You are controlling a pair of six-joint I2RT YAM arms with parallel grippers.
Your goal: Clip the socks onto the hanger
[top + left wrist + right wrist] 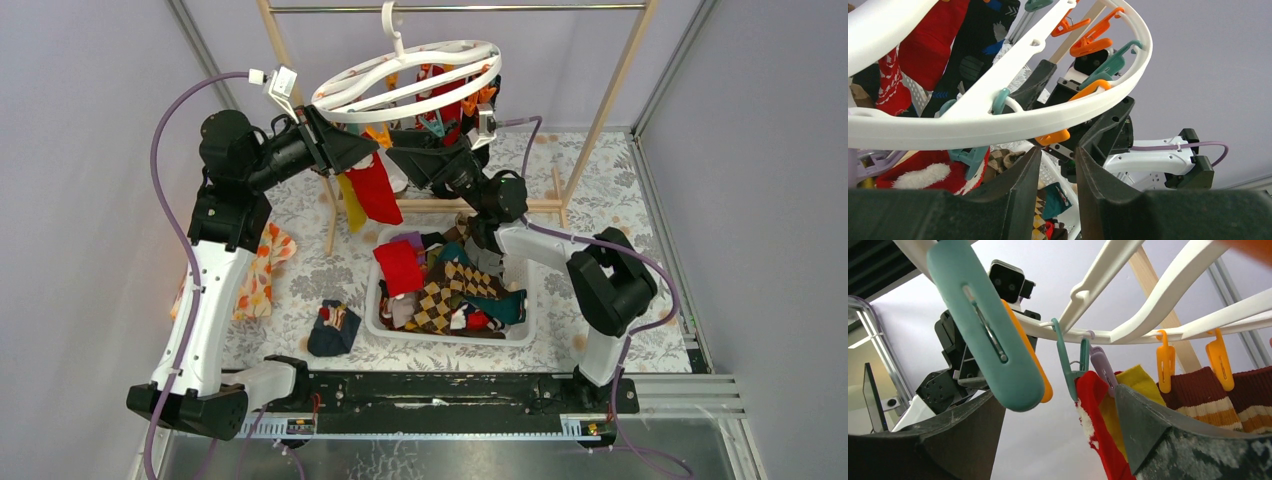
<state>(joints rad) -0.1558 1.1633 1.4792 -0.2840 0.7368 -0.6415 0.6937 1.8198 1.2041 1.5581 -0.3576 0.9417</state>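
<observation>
A bench (pixel 600 210) covered in a grey flowered cloth is seen from above, with a wooden-framed rack (pixel 615 95) standing at its far side. The white oval hanger (pixel 325 97) is hung by its hook from the rack's metal rod, and both arms are raised to it. A white basket (pixel 450 335) is set on the bench in front of the rack and is heaped with socks (pixel 445 285) in red, brown argyle, teal and black. An orange-flowered cloth (pixel 260 275) is spread at the left beside the left arm, and one dark sock (pixel 333 328) lies just left of the basket.

A red sock (pixel 375 190) and a yellow sock (pixel 350 210) are clipped to the hanger's left side and hang down below it.

The left hand (pixel 350 150) is held at the hanger's left rim. In its wrist view its fingers (pixel 1018 185) are parted by only a narrow gap, with nothing seen gripped. An orange clip (pixel 1053 136) hangs from the rim (pixel 998 120) just past the fingertips. Whether it is touched cannot be told.

The right hand (pixel 415 160) is held under the hanger's middle. In its wrist view it (pixel 1055 392) is spread wide and nothing is held. A teal and orange clip (pixel 993 335) dangles above its left finger. The clipped red and yellow socks (pixel 1098 425) hang just beside its right finger.
</observation>
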